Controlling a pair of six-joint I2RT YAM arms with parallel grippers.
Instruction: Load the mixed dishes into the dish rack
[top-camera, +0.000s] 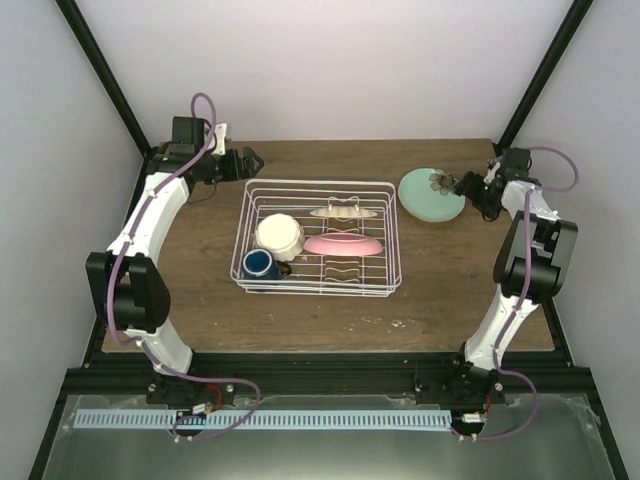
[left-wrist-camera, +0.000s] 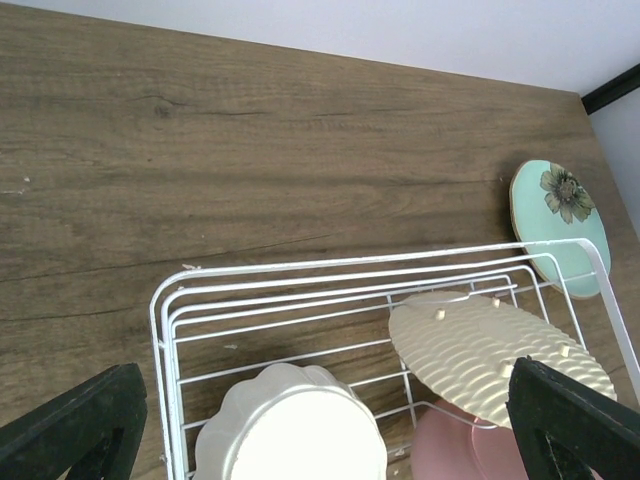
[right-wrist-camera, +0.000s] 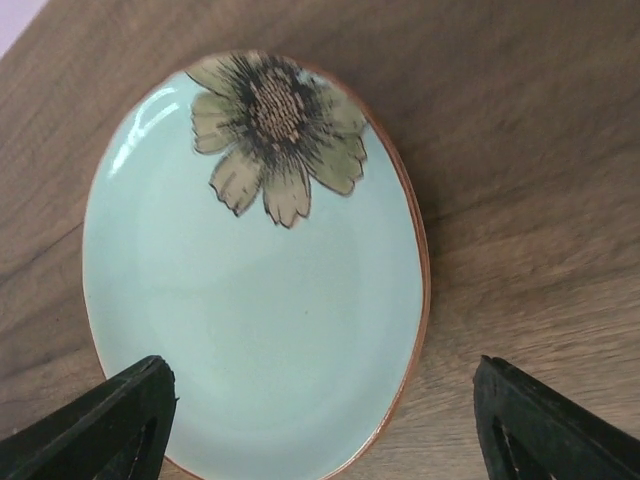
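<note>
The brown wood-grain surface (top-camera: 200, 290) in front of me carries two things directly. The white wire dish rack (top-camera: 320, 182) stands about mid-surface, its long sides running left to right. The pale green plate (top-camera: 425, 198) lies flat on the wood on my right side, toward the far right corner, just beside the rack's far right corner; I cannot tell whether they touch. The plate has a thin orange-brown edge and an olive flower painted near its rim. A few pale specks (top-camera: 400, 323) dot the wood nearer me than the rack.
</note>
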